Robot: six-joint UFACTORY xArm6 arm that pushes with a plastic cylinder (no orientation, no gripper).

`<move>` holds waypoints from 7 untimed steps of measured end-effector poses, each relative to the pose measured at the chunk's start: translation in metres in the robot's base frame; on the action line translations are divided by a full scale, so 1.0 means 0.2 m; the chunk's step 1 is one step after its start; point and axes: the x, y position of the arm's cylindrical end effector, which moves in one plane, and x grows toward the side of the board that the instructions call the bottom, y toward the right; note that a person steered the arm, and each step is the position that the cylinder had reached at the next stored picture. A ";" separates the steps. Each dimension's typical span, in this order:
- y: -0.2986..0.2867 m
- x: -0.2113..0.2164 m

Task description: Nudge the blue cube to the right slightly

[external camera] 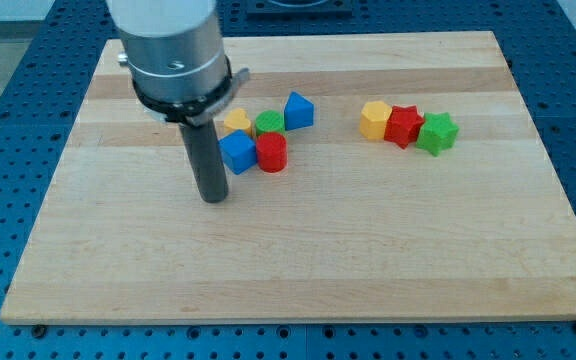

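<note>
The blue cube (238, 152) sits left of centre on the wooden board (298, 260). A red cylinder (272, 152) touches its right side. A yellow block (236, 122) and a green block (269, 124) lie just above it. A blue triangular block (299, 110) lies further up and right. My tip (214, 197) rests on the board just left of and below the blue cube, very close to its left face.
At the view's right, a yellow block (375, 120), a red star-like block (403, 126) and a green star-like block (437, 132) stand in a touching row. The arm's grey body (173, 50) hangs over the board's upper left.
</note>
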 end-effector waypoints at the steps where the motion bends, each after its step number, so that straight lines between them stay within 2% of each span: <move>1: -0.08 -0.12; 4: -0.12 -0.30; 7: -0.11 -0.26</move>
